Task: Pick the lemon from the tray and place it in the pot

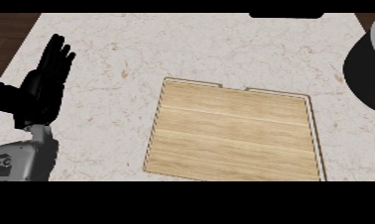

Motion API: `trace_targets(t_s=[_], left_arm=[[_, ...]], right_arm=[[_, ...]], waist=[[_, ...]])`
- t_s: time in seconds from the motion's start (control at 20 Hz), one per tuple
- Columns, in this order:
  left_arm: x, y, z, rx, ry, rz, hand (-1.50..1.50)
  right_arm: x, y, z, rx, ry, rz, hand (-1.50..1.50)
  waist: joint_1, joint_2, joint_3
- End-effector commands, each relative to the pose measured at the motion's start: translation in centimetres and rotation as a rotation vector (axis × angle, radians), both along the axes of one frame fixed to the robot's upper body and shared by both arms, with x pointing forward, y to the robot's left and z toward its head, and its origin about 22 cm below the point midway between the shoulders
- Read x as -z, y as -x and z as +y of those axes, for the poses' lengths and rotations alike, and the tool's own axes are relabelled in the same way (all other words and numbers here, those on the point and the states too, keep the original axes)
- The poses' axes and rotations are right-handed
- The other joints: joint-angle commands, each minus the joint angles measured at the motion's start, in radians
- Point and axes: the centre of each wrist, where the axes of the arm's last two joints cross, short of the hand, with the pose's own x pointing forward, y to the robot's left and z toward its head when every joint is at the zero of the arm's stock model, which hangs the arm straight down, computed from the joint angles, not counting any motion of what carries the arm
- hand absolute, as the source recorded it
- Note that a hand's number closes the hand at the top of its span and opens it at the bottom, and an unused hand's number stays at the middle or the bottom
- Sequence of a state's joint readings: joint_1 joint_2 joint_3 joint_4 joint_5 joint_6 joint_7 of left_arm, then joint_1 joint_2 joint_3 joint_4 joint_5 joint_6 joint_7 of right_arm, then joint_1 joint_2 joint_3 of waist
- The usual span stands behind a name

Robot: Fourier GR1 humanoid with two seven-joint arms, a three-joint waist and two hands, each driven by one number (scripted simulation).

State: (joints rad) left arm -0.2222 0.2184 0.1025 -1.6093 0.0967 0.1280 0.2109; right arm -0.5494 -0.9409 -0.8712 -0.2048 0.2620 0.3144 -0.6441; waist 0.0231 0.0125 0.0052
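Tray point(234, 134) well apart from left fingers point(57, 58)

A single view, taken from the robot's head, looks steeply down on the pale stone counter point(205, 44). A wooden tray point(234, 136) fills the lower middle of the frame, its near edge cut by the bottom of the view. The left hand point(45, 86) enters from the lower left corner. At the right edge only a slice of a dark pot point(360, 74) shows, cropped by the frame. Dark floor point(15, 34) appears past the counter's far left corner. No second view overlaps this one.
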Motion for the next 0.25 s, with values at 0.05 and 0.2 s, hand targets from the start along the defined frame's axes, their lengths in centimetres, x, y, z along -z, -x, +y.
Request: trace_targets(t_s=[0.05, 0.2], left_arm=[[-1.7, 0.5, -0.6, 0.015, 0.015, 0.006, 0.00], [-0.3, 0.8, -0.8, 0.004, 0.012, 0.002, 0.00]], right_arm=[[-0.8, 1.6, -1.1, 0.003, 0.007, 0.016, -1.50], [-1.3, 1.2, -1.1, 0.006, 0.002, 0.025, -1.50]], waist=[[0.011, -0.002, 0.001], [0.009, -0.002, 0.000]])
